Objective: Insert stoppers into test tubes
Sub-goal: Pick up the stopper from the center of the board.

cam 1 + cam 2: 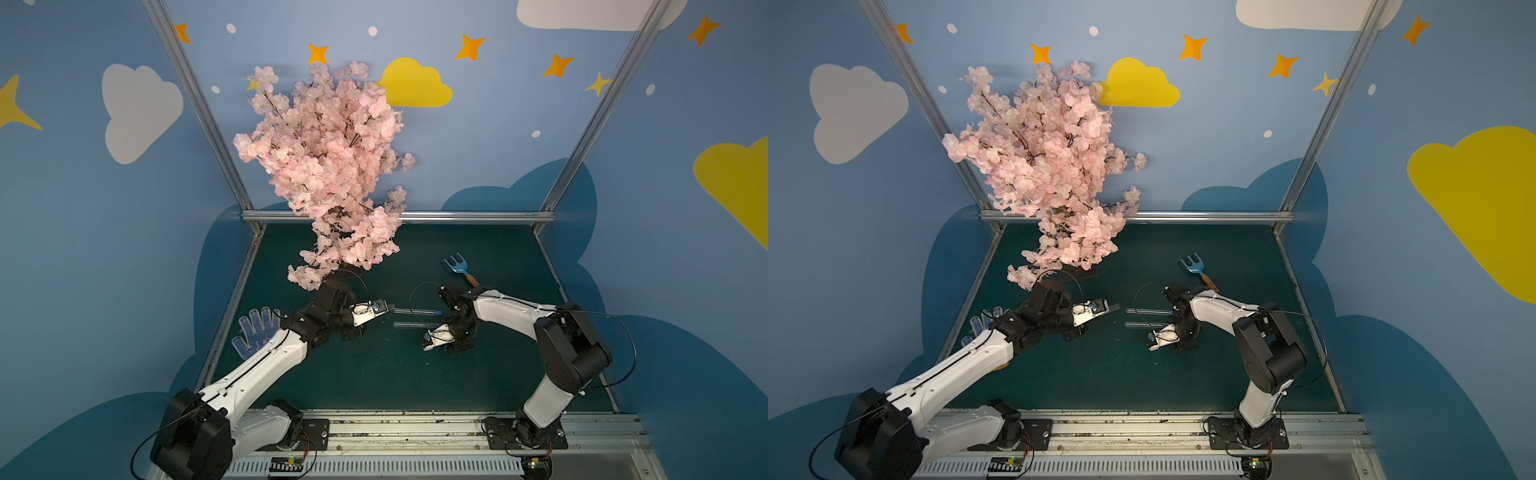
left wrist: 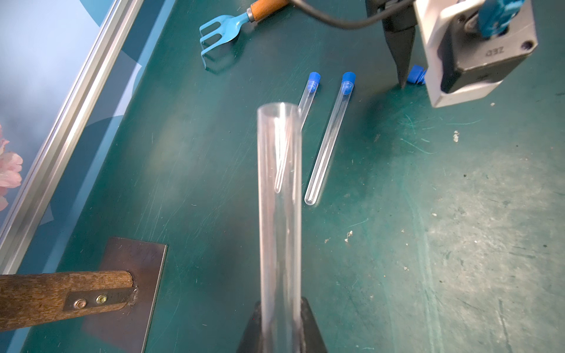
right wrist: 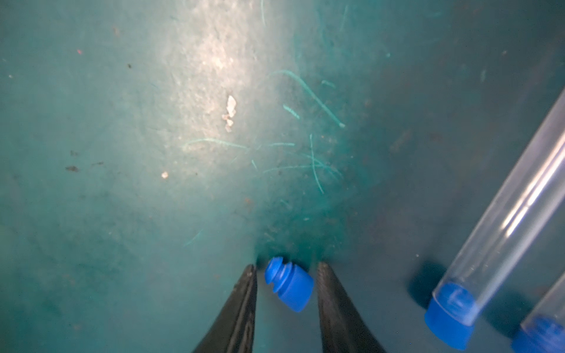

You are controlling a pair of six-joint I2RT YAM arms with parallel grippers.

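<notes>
Stopper (image 3: 289,284), the last loose one, lies on the tabletop (image 3: 153,183) between the parted jaws of the right gripper (image 3: 287,266), not yet pinched. The left gripper (image 2: 279,324) clamps the open test tube (image 2: 279,198), so the next move likely calls for pinching, lifting and aligning the stopper with its mouth.

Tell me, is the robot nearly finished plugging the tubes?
Nearly. Done: one plugged tube and its plugged neighbour lie on the mat. In hand: the left pincer holds the third tube, mouth open; the right pincer stands open around the last stopper, not gripping. Left: grab it, push it in.
</notes>
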